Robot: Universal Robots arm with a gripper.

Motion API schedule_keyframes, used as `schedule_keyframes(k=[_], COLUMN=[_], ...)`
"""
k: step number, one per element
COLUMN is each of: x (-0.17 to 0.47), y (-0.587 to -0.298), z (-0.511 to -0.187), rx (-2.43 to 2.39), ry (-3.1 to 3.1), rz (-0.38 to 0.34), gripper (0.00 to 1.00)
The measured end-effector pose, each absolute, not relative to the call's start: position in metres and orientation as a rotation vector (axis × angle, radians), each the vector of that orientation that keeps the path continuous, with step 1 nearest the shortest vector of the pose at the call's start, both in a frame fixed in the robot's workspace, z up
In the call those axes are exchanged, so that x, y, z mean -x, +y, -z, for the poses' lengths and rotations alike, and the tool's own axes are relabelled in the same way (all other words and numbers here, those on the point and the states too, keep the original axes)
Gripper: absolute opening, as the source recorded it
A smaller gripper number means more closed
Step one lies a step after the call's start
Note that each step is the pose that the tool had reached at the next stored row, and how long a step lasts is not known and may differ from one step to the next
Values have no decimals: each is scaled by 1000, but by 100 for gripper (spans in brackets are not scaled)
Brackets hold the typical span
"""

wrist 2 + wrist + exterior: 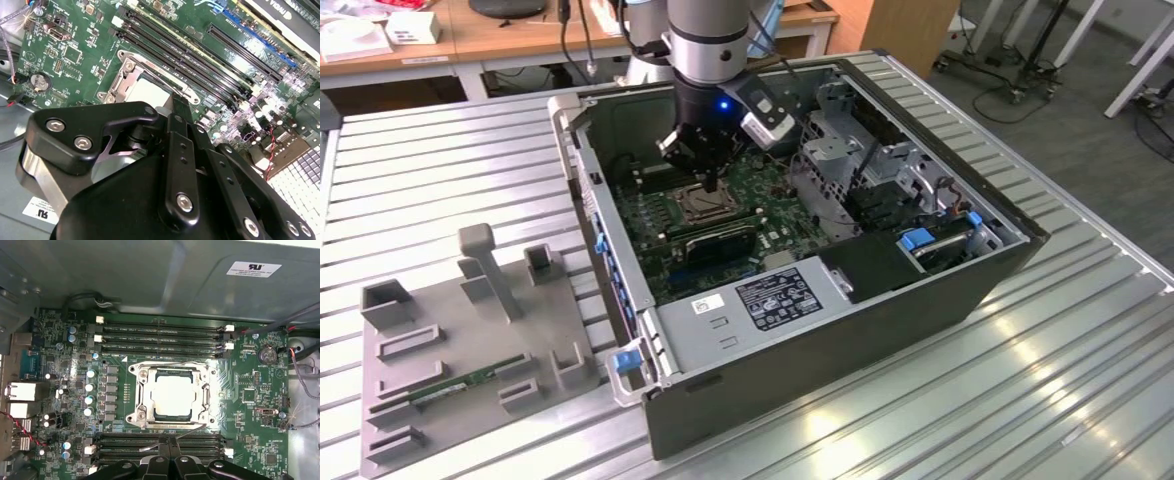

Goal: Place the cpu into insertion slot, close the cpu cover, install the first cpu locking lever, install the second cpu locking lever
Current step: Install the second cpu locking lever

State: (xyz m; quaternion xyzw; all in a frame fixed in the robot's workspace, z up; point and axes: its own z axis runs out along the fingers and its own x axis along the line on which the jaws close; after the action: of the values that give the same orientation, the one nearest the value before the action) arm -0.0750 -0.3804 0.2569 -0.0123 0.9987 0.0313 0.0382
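Squarely, cpu [172, 396] lies flat under closed cpu cover [142, 399].

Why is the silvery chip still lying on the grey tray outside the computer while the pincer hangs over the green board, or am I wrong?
One thing is off: the cpu sits in the insertion slot on the green board, as the first wrist view shows. The pincer does hang over that board.

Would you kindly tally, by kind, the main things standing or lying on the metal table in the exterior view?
Open computer case: 1
Grey fixture tray: 1
Green memory stick lying in the tray: 1
Total: 3
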Motion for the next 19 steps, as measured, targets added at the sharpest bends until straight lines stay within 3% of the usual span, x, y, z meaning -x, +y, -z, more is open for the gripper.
schedule_keyframes(k=[19], x=[78], y=[-380], z=[-235], rx=[38], ry=[3064], rz=[-92], gripper=[11])
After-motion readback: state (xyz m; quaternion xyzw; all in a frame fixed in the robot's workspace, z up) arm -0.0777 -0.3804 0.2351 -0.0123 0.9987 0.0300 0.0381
